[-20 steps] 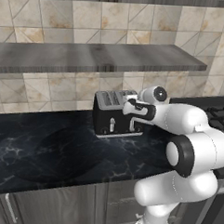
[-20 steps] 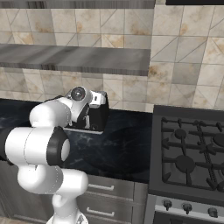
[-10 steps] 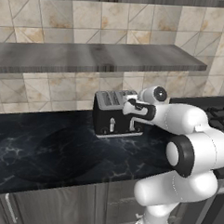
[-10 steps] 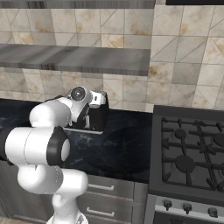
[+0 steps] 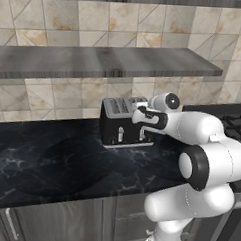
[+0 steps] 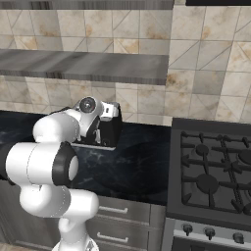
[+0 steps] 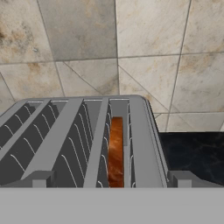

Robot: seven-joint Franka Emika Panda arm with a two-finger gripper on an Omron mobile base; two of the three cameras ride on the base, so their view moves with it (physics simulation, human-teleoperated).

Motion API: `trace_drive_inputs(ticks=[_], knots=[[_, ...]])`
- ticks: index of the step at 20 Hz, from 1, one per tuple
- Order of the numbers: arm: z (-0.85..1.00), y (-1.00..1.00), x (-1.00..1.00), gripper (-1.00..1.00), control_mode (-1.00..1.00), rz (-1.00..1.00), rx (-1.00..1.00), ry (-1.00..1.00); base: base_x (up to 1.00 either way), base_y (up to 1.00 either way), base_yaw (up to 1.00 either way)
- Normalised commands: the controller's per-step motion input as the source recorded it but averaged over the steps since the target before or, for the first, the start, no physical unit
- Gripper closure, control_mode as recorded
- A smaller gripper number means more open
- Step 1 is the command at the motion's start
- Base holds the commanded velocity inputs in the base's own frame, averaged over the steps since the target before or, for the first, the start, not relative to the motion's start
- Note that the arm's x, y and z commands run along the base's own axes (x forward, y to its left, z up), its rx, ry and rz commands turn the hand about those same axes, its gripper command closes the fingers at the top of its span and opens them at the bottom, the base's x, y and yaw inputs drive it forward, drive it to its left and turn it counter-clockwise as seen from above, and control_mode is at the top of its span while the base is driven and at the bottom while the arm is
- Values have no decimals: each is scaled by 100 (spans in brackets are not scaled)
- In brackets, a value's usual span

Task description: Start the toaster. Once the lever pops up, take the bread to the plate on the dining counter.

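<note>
Tiled wall behind, shelf [image 5: 105, 61] overhead — tool [image 7: 109, 179] spread wide over toaster [image 5: 123, 123], bread [image 7: 116, 151] in its slot.

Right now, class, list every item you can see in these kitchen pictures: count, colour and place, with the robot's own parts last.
toaster: one, black with grey top, on the worktop by the tiled wall.
bread: one slice, orange-brown, down in the toaster's rightmost slot.
worktop: one, black marble, over grey drawers.
shelves: two, grey, on the wall above the toaster.
stove: one, black burners, right of the worktop.
hand: one, dark fingertips, open, above the toaster's front edge.
</note>
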Motion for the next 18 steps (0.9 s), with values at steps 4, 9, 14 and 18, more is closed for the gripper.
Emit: trace_drive_inputs(ticks=[4, 9, 14, 18], knots=[[0, 0, 0, -100, -100, 0, 0, 0, 0, 0, 0], [0, 0, 0, -100, -100, 0, 0, 0, 0, 0, 0], [0, 0, 0, -100, -100, 0, 0, 0, 0, 0, 0], [0, 0, 0, -100, -100, 0, 0, 0, 0, 0, 0]])
